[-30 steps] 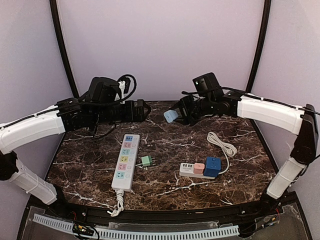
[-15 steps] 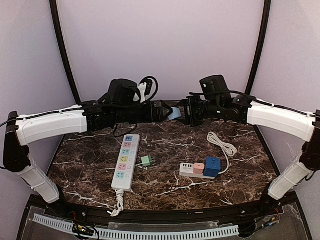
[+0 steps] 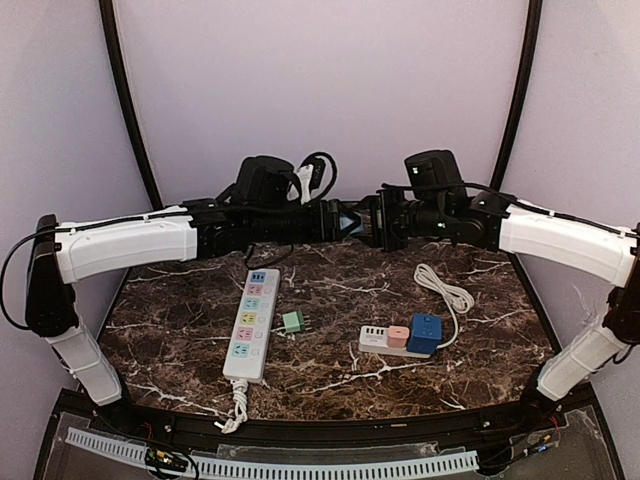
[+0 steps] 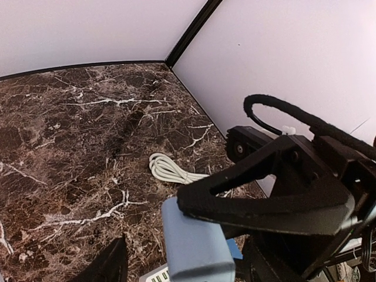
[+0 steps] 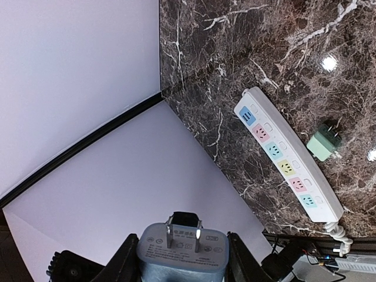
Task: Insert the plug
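Note:
My right gripper (image 3: pixel 372 222) is shut on a light-blue plug adapter (image 5: pixel 182 258) and holds it in the air above the back middle of the table, its two prongs (image 5: pixel 183 230) on the side facing the right wrist camera. My left gripper (image 3: pixel 338 219) meets it head-on. In the left wrist view the plug (image 4: pixel 194 244) lies between my left fingers (image 4: pixel 113 265), which stand wide apart and open. A white power strip (image 3: pixel 252 322) with coloured sockets lies on the table at the left, also in the right wrist view (image 5: pixel 288 161).
A green plug (image 3: pixel 292 321) lies just right of the power strip. A small white strip with a pink and a blue cube (image 3: pixel 402 338) sits centre right, with its coiled white cable (image 3: pixel 445 288) behind it. The table is dark marble.
My left arm has swung right and forward until its gripper reaches the plug. My right gripper has shifted slightly right and turned, still holding the plug.

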Controlling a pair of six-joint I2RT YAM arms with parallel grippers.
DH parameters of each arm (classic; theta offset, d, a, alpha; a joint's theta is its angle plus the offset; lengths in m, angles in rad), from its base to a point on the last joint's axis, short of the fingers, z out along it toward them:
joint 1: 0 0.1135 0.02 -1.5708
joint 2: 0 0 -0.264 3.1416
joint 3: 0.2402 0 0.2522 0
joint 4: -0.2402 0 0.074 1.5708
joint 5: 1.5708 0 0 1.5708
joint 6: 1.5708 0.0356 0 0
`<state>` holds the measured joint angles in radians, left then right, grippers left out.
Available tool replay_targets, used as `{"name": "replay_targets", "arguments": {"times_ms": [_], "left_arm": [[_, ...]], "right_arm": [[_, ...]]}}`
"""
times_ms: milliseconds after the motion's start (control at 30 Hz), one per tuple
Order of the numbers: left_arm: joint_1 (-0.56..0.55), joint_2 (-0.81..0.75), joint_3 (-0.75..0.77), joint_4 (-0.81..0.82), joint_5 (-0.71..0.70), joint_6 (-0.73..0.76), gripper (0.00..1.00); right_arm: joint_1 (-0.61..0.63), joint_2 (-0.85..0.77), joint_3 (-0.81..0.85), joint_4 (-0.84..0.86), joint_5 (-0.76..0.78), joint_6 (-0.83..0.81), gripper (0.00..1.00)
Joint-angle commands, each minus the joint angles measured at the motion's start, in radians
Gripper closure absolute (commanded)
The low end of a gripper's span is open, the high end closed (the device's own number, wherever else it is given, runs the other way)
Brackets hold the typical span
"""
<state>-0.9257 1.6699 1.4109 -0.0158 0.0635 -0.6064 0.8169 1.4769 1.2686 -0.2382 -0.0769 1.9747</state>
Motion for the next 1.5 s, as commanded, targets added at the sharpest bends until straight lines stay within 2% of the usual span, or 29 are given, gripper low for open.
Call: {"name": "replay_targets", "arguments": {"times_ms": [0,300,600,667,700,833,867,933,1000,1233,1267,1467], "left_arm": [[-0.005,0.032,0.063,-0.011,-0.002,-0.003,0.40],[-0.013,0.038,0.080,-0.023,-0.032,-0.009,0.55],[-0.020,0.040,0.084,-0.049,-0.023,-0.028,0.56],[-0.019,0.039,0.085,-0.050,-0.025,-0.029,0.61],[-0.020,0.041,0.087,-0.050,-0.025,-0.030,0.69],[-0.020,0.044,0.095,-0.051,-0.025,-0.031,0.82],[-0.020,0.045,0.096,-0.053,-0.026,-0.032,0.89],[-0.020,0.047,0.098,-0.058,-0.025,-0.035,0.97],[-0.020,0.048,0.098,-0.066,-0.021,-0.038,0.99],[-0.019,0.031,0.100,-0.098,-0.022,-0.046,0.99],[-0.018,0.022,0.100,-0.110,-0.025,-0.046,0.99],[-0.018,-0.032,0.088,-0.197,-0.050,-0.033,0.99]], "right_arm": [[0.012,-0.037,-0.016,0.040,0.014,0.008,0.75],[0.012,-0.067,-0.028,0.017,0.049,0.000,0.76],[0.012,-0.070,-0.034,0.017,0.056,-0.010,0.76],[0.011,-0.070,-0.034,0.017,0.061,-0.011,0.76],[0.011,-0.071,-0.032,0.018,0.063,-0.013,0.76],[0.013,-0.073,-0.032,0.017,0.067,-0.023,0.76],[0.013,-0.073,-0.032,0.016,0.068,-0.026,0.75],[0.012,-0.076,-0.037,0.018,0.068,-0.029,0.67],[0.012,-0.082,-0.041,0.018,0.069,-0.033,0.56],[0.009,-0.097,-0.044,0.016,0.066,-0.077,0.04],[0.007,-0.100,-0.044,0.015,0.063,-0.086,0.02],[-0.014,-0.126,-0.063,-0.045,0.041,-0.172,0.01]]}}
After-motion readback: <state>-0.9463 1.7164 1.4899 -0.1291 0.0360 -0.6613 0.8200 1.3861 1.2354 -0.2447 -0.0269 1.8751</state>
